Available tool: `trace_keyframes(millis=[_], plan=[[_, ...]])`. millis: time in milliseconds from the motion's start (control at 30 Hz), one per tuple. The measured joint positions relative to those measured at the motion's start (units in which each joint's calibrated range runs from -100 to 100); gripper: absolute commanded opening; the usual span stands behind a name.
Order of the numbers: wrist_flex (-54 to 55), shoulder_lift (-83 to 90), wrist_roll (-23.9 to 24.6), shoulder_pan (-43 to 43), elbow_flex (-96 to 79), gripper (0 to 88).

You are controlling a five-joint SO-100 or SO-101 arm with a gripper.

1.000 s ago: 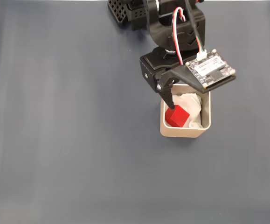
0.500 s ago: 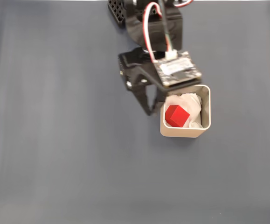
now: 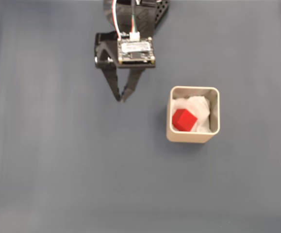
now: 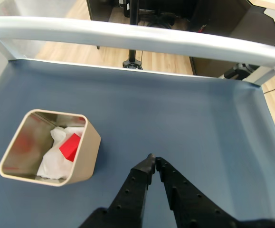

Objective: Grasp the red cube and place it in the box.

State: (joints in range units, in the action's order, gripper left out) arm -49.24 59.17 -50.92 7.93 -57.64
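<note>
Cube [image 3: 184, 120] sits in the box [image 3: 216, 111] on white paper [image 3: 198, 108]. Claw [image 3: 121, 98] closed w/ nothing in it, over bare bench [image 3: 57, 160], left of box.

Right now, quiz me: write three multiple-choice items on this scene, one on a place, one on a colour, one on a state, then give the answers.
1. Where is the cube?
A. On the mat
B. In the box, on white paper
C. Between the tool's fingers

2. What colour is the mat?
A. Dark blue-grey
B. Green
C. White

3. How is the tool?
A. Shut on the cube
B. Wide open over the box
C. Shut, holding nothing

Answers:
1 B: in both views the cube sits inside the walls.
2 A: it looks so in both views.
3 C: the wrist view shows the tips together over bare mat.
</note>
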Motion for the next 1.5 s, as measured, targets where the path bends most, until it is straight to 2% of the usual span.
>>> trace_keyframes(millis=[300, 600, 967, 1500], plan=[[-0.1, 20.5, -0.2, 0.7, -22.0, 0.3], [-0.6, 30.7, -0.2, -0.6, -34.5, 0.3], [-2.0, 36.2, 0.5, -1.0, -41.1, 0.3], [-17.8, 39.0, 2.9, -2.4, -42.0, 0.3]])
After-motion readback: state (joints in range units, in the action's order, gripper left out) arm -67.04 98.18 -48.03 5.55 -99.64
